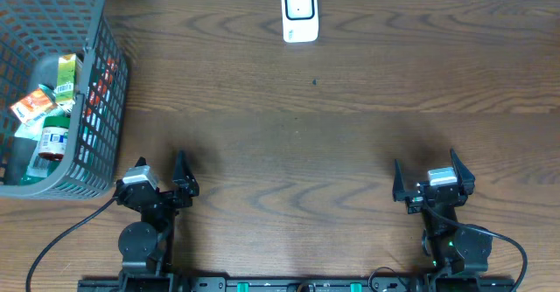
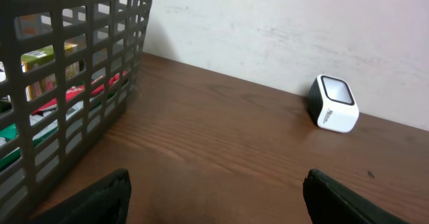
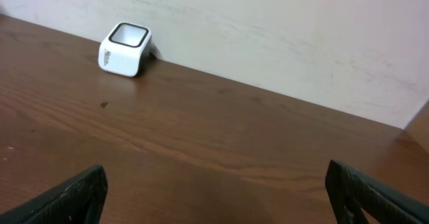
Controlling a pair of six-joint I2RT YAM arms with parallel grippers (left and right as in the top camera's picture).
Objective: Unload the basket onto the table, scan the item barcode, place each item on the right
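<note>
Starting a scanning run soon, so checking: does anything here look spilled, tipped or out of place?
Nothing stands out. The scanner sits upright at the far edge, the items lie jumbled but inside the basket, and the left gripper and right gripper are open, holding nothing.

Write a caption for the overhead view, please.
Open left gripper and right gripper; basket of items left, scanner at far edge.
</note>
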